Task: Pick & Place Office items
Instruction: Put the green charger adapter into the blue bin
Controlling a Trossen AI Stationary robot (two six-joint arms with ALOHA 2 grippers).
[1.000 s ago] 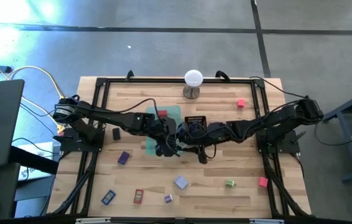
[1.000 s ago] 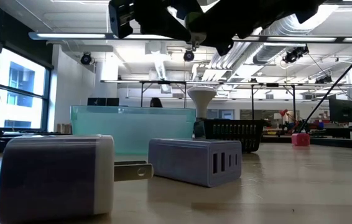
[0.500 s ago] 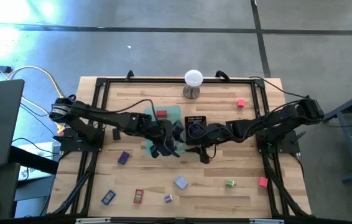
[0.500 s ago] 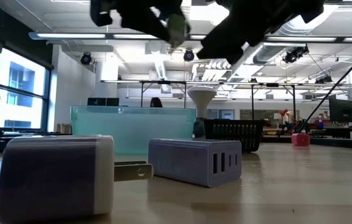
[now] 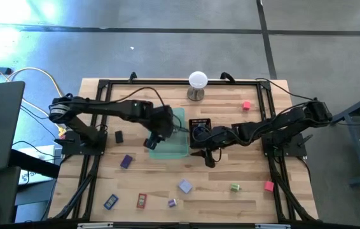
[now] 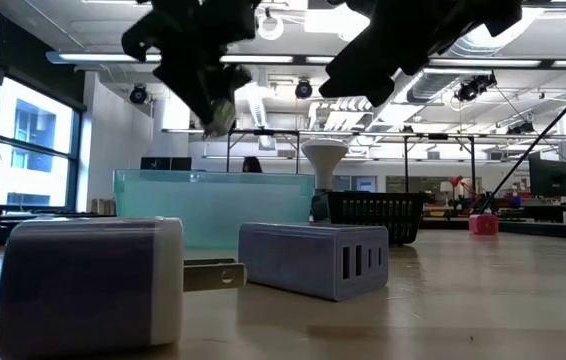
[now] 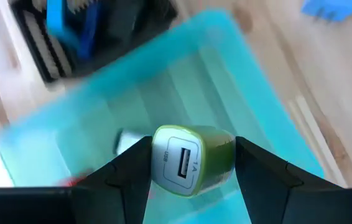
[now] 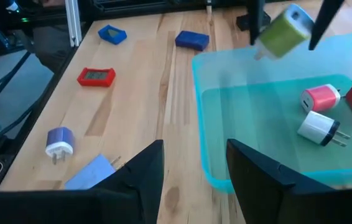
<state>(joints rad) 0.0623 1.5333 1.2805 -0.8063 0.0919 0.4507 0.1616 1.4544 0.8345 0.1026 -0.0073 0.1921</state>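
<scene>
While the left gripper (image 7: 191, 165) holds a green charger (image 7: 191, 160) between its fingers above the green tray (image 5: 179, 147) (three items inside already), the right gripper (image 8: 194, 168) waits empty, half open; several items remain on the table (image 5: 231, 172).

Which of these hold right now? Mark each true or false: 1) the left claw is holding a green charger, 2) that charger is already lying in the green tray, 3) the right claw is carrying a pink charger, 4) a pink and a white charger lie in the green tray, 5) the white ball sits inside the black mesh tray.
1) True: the left claw grips the green charger.
2) False: it hangs above the green tray, held.
3) False: the right claw is open with nothing between its fingers.
4) True: the pink charger and white charger lie in it.
5) False: the white ball stands on its own stand, apart from the black mesh tray.
</scene>
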